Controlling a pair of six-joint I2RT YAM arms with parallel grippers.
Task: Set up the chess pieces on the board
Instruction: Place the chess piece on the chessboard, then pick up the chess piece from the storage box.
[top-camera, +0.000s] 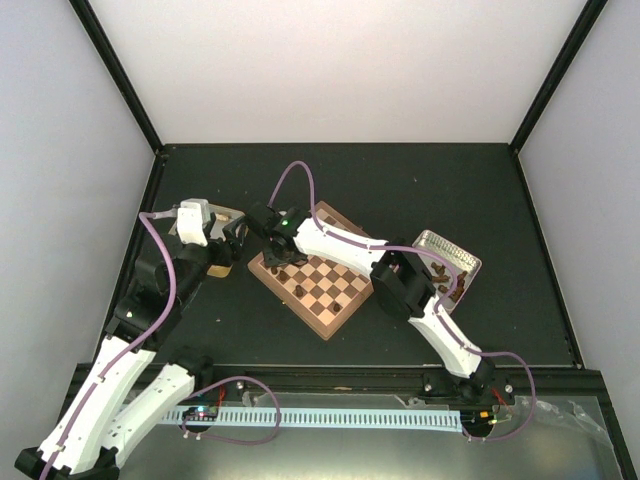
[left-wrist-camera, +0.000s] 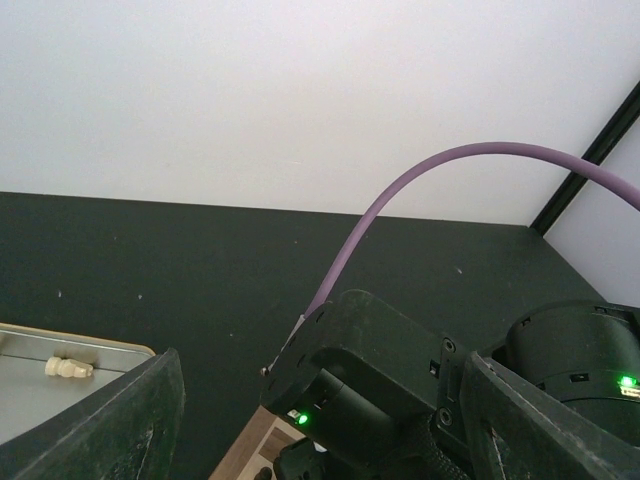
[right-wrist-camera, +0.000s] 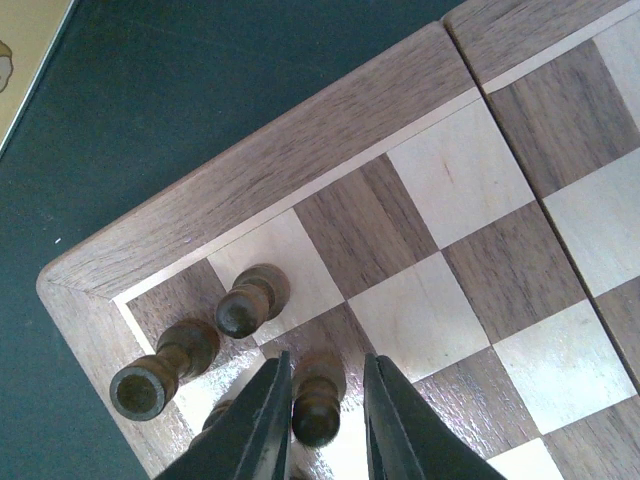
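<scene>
The board (top-camera: 318, 283) lies at the table's middle; its near-left corner fills the right wrist view (right-wrist-camera: 300, 150). My right gripper (top-camera: 273, 257) hangs over that corner. In the right wrist view its jaws (right-wrist-camera: 325, 360) are slightly open around a dark brown pawn (right-wrist-camera: 318, 405) that stands on a dark square, with a gap on the pawn's right side. A second pawn (right-wrist-camera: 250, 300) and a dark rook (right-wrist-camera: 160, 375) stand beside it, and another piece (right-wrist-camera: 215, 420) is half hidden by the left finger. My left gripper (top-camera: 238, 240) is open and empty (left-wrist-camera: 320, 400), left of the board.
A gold tray (top-camera: 222, 214) lies under the left gripper and holds a pale piece (left-wrist-camera: 68, 368). A silver tray (top-camera: 452, 250) with several dark pieces (top-camera: 441, 296) stands right of the board. The right arm's wrist (left-wrist-camera: 400, 390) is close in front of the left gripper.
</scene>
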